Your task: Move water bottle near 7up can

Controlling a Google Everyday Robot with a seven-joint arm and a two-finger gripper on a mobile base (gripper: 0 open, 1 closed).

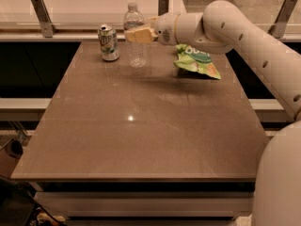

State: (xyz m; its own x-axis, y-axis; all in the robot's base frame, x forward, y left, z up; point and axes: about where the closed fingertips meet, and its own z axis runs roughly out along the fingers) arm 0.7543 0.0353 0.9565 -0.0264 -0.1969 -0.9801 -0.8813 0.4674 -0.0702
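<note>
**Bottle in grip, can just beside it: tip risk**

Gripper (137, 34) has its fingers narrow, clamped round the water bottle (138, 55) mid-body, at the table's (141, 140) 12 o'clock end. 7up can (108, 42) stands just beside the bottle at its 9 o'clock, snack bag (197, 60) at its 3. Can't tell if the bottle base touches the table. Risks: any push toward 9 o'clock could knock the can, and letting go with the base tilted could topple the tall bottle.
</note>
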